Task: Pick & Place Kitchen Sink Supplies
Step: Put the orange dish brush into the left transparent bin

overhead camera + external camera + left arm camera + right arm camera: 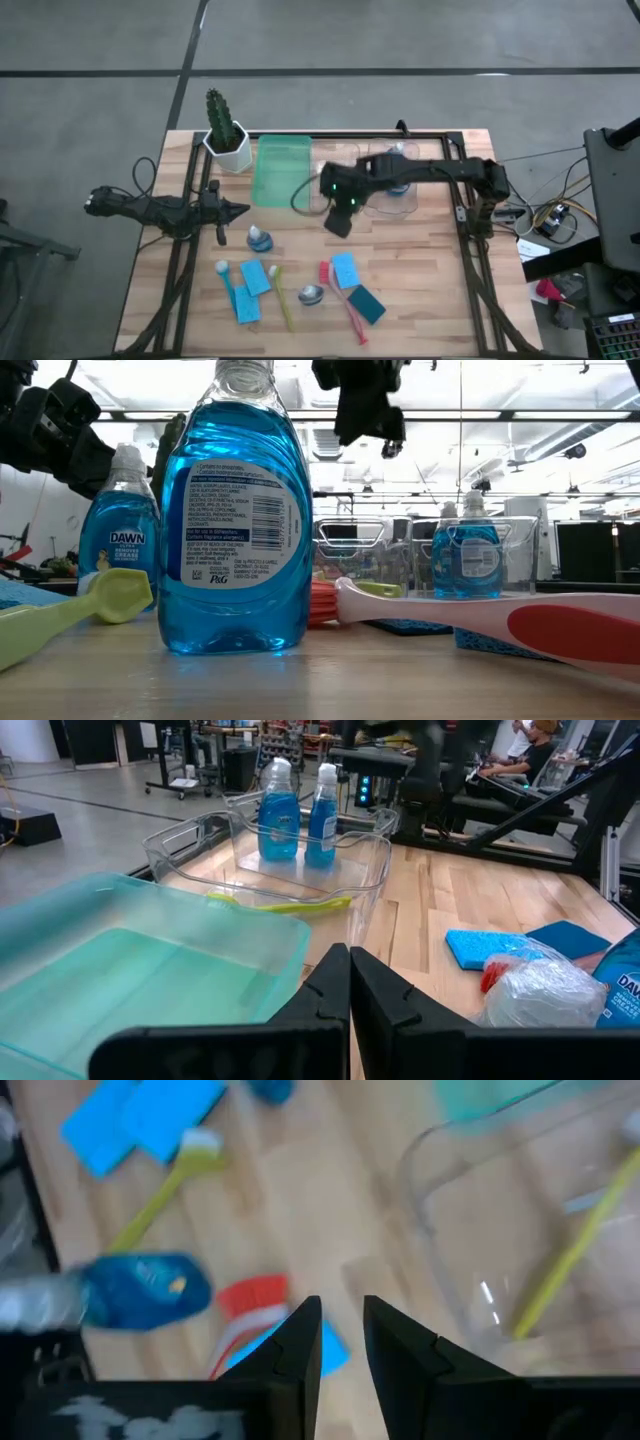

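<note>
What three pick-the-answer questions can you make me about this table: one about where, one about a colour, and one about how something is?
1. Where do the two blue-liquid plastic bottles with pale caps stand?
A. in the clear plastic bin
B. in the green plastic bin
C. in the white pot

2. What colour is the thin long-handled brush lying in the other clear bin?
A. pink
B. yellow-green
C. blue

3. How is the left gripper?
A. shut and empty
B. wide open
C. holding a sponge

Answers:
1. A, both bottles stand inside its clear walls.
2. B, its handle shows yellow-green.
3. A, its fingers meet with nothing between them.
</note>
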